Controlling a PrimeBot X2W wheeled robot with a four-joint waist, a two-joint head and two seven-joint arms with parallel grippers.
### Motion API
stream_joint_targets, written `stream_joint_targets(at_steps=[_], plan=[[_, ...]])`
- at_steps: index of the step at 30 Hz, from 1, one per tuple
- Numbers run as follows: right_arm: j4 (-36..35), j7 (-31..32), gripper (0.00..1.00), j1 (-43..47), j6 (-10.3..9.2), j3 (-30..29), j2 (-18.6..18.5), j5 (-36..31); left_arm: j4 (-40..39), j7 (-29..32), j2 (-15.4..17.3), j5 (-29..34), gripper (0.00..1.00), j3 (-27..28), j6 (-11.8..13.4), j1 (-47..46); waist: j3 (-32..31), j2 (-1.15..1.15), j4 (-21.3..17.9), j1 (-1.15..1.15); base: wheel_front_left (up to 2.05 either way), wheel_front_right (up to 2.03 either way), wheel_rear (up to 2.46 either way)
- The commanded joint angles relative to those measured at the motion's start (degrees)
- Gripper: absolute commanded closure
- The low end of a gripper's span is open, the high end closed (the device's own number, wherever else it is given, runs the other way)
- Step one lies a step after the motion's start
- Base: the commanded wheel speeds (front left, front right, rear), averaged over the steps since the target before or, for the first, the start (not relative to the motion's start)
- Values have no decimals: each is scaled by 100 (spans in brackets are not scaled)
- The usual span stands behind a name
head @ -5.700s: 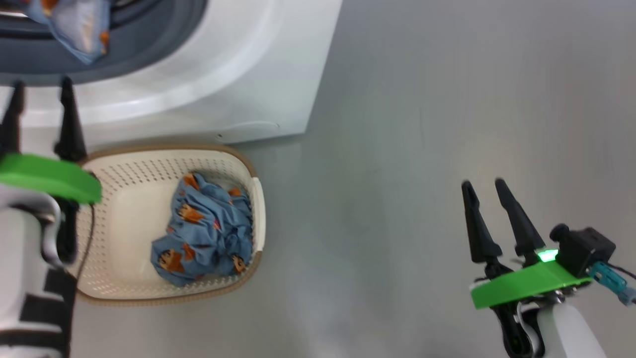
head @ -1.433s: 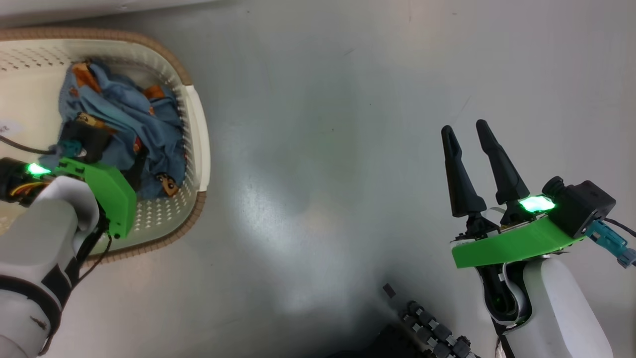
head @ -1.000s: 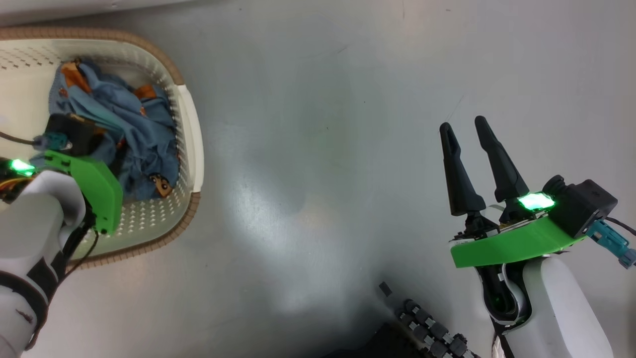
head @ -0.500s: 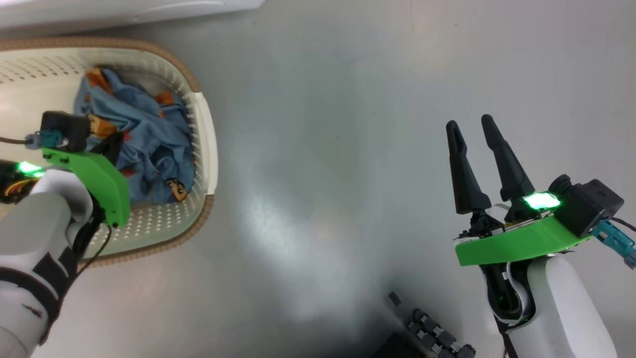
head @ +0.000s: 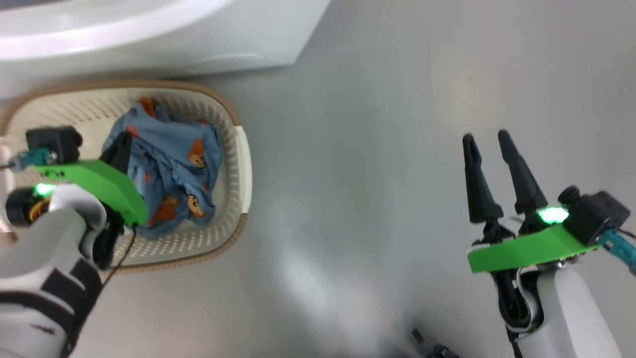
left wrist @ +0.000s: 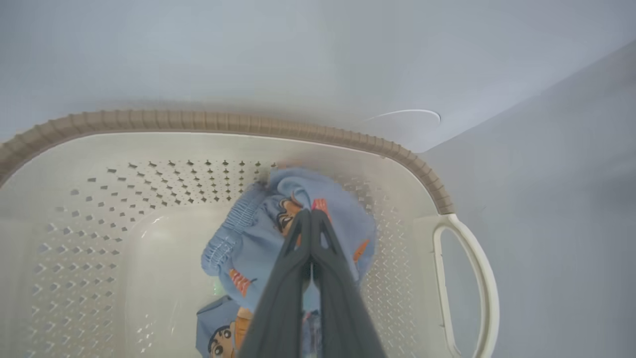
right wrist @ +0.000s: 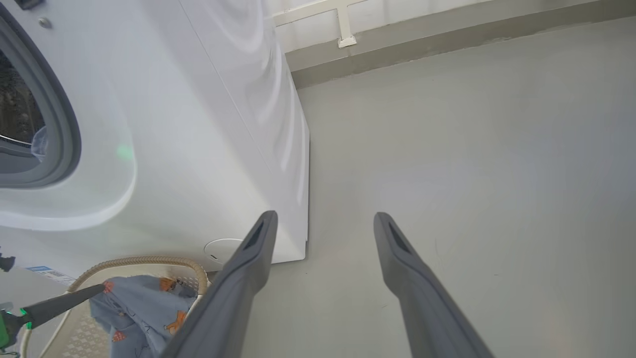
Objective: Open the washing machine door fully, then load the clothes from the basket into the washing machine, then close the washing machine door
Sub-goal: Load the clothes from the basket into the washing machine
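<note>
The cream basket stands on the floor just in front of the white washing machine. Blue printed clothes lie bunched in it. My left gripper reaches down into the basket, shut on a fold of the blue fabric; its tips meet with cloth pinched between them. From the right wrist, the garment lies at the tips of the left fingers inside the basket. My right gripper is open and holds nothing, above bare floor to the right. The washing machine door opening is partly in view.
The machine's grey rubber seal rings the drum opening at the far left. The basket's white handle faces the open grey floor. A wall base runs behind the machine. A dark part of my base shows at the bottom.
My left gripper has moved down and shut on the blue garment in the basket. The camera has tilted, bringing the machine's front back into view. The right arm has moved a little.
</note>
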Motion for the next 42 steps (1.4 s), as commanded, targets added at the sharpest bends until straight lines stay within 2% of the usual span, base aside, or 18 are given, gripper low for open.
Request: stream_joint_targets(at_steps=[1,5,14,29,42], plan=[[-59,-27,0,291,9,76,-13,-61,-126,-76,132,157,100,287,9,208,-479,0,279,0,0,0,0],[55,-27,0,468,9,-27,-28,-137,-559,-77,83,764,100,1192,9,761,-945,0,446,0,0,0,0],[203,-27,0,801,9,-123,-225,-84,-1371,-77,-23,1757,100,2555,9,1716,-1673,0,636,0,0,0,0],[274,-27,0,1332,9,-313,-475,28,-2838,-77,-61,2972,100,4072,9,3044,-2426,0,783,0,0,0,0],[217,-27,0,1879,9,-552,-589,119,-4414,-77,-407,3797,100,5105,9,4499,-2941,0,903,0,0,0,0]])
